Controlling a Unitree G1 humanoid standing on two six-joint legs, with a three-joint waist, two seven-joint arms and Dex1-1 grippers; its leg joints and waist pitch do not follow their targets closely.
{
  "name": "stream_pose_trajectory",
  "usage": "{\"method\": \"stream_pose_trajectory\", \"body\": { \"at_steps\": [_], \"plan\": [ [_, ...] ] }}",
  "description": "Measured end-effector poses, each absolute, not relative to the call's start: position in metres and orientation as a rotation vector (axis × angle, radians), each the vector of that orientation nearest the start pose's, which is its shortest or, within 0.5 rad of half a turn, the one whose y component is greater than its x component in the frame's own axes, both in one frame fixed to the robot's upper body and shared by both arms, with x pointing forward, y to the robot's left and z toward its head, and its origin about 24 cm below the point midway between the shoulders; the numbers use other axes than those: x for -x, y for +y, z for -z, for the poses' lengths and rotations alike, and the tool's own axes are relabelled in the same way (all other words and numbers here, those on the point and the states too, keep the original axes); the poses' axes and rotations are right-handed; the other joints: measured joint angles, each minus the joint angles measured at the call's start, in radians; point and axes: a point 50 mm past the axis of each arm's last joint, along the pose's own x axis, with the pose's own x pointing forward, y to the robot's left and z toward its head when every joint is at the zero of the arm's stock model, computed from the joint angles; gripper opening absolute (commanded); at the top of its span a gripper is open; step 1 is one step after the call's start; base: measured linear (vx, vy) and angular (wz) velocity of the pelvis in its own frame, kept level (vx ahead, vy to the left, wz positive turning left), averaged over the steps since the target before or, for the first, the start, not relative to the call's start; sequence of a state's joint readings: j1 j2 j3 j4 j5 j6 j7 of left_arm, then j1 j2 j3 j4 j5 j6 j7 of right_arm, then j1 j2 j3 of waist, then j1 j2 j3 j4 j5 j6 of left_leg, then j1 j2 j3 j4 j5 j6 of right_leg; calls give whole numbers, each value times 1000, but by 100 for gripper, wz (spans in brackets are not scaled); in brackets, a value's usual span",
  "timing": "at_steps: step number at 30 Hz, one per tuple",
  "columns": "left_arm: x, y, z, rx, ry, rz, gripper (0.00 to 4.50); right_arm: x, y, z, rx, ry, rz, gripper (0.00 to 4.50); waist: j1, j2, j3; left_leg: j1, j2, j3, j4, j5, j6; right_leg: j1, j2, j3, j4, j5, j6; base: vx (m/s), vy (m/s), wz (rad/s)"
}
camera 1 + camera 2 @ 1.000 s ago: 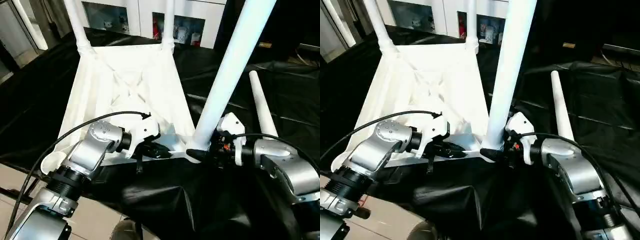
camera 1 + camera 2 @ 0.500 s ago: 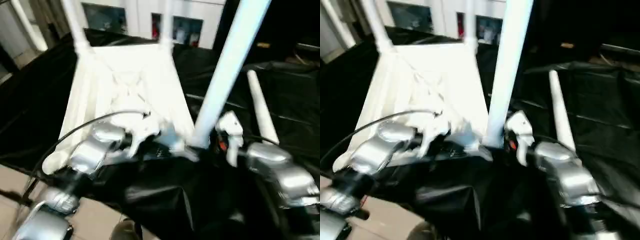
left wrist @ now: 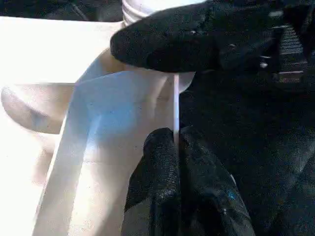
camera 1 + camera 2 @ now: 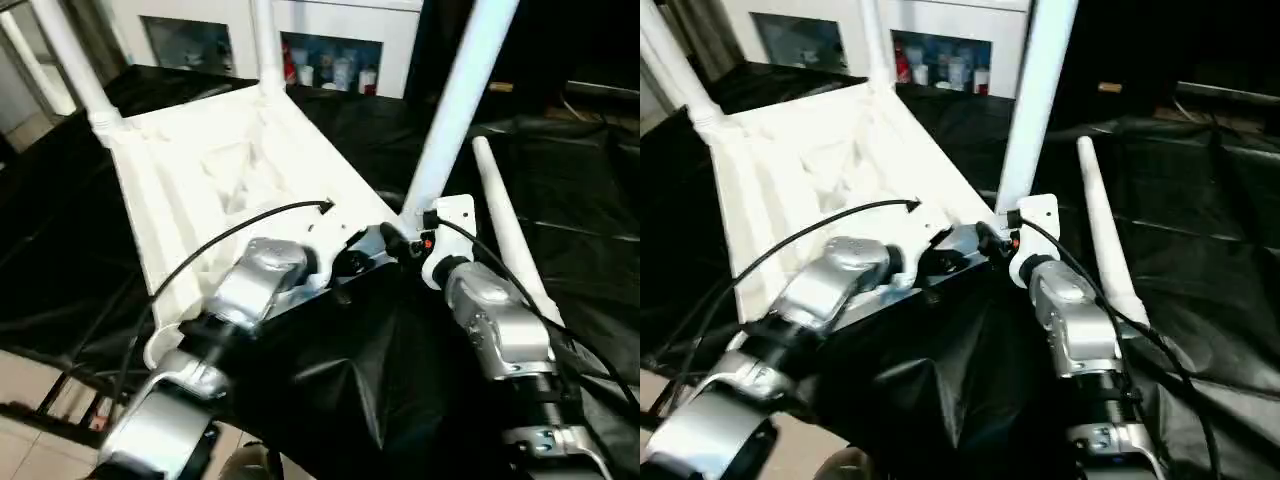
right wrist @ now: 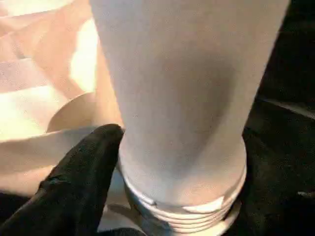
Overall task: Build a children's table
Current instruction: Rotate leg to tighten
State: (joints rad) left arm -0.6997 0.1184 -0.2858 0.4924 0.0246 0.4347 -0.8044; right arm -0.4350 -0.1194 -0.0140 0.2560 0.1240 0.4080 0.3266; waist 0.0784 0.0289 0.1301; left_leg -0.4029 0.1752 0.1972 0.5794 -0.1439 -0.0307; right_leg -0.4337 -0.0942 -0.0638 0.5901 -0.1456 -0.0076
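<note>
Upturned white tabletop [image 4: 210, 170] lying on black-draped work table [image 4: 560, 190], left gripper [image 3: 174, 147] pinching tabletop's near rim, right gripper [image 4: 392, 243] straddling threaded base of near-corner leg [image 4: 455, 110], grasp unclear, loose leg [image 4: 505, 225] lying alongside.

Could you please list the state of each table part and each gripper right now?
Tabletop: upside down on the black cloth, ribbed underside up.
Two far legs: standing in their corner sockets.
Near leg: upright in its socket, threads still showing at the base.
Loose leg: lying on the cloth.
Left gripper: shut on the tabletop's thin edge.
Right gripper: around the near leg's base.
</note>
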Motion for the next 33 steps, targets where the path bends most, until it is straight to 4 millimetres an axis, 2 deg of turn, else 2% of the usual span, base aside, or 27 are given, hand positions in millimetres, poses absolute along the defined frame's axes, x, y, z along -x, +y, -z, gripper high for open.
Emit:
{"method": "stream_pose_trajectory", "body": {
  "at_steps": [3,10,14,17,23,25,26,29,30,33],
  "plan": [
    [-332,58,-79,-304,382,1105,0,-325,-135,-70,15,250,-470,393,1,0,0,0,0,0,-1,0,0,0,0,0,1,1,0,0,0,0],
    [-317,84,-81,-330,380,1290,0,-301,-155,-80,170,302,-819,393,19,0,0,-2,0,1,-3,0,0,-1,0,1,4,2,-3,0,0,0],
    [-310,91,-82,-334,392,1370,0,-291,-164,-85,212,330,-948,393,35,0,0,-5,0,1,-3,0,0,-1,0,1,3,1,-1,0,0,0],
    [-306,96,-86,-349,390,1422,0,-283,-164,-91,198,328,-1027,393,39,0,0,-5,1,1,-3,0,0,-1,0,1,3,1,-1,0,0,0],
    [-301,100,-88,-358,403,1491,0,-276,-163,-91,166,341,-1099,377,38,0,0,-5,0,1,-2,0,0,0,0,2,4,0,0,0,0,0],
    [-300,100,-88,-356,407,1497,0,-275,-162,-91,161,346,-1111,365,36,0,0,-4,0,1,-1,0,0,0,0,2,4,-2,3,0,0,0],
    [-300,101,-87,-357,409,1498,0,-274,-162,-90,160,349,-1116,345,36,0,0,-4,0,1,-2,0,0,0,0,2,4,-2,3,0,0,0],
    [-300,101,-87,-356,414,1502,0,-273,-162,-89,159,356,-1120,332,35,0,0,-4,0,1,-2,0,0,0,0,2,4,-2,3,0,0,0],
    [-299,101,-87,-355,415,1503,0,-273,-162,-88,160,357,-1120,309,35,0,0,-4,0,1,-2,0,0,0,0,2,4,-2,3,0,0,0],
    [-299,101,-86,-354,417,1505,0,-272,-162,-88,160,359,-1118,296,36,0,0,-4,0,1,-1,0,0,1,0,2,4,-2,3,0,0,0]
  ]
}}
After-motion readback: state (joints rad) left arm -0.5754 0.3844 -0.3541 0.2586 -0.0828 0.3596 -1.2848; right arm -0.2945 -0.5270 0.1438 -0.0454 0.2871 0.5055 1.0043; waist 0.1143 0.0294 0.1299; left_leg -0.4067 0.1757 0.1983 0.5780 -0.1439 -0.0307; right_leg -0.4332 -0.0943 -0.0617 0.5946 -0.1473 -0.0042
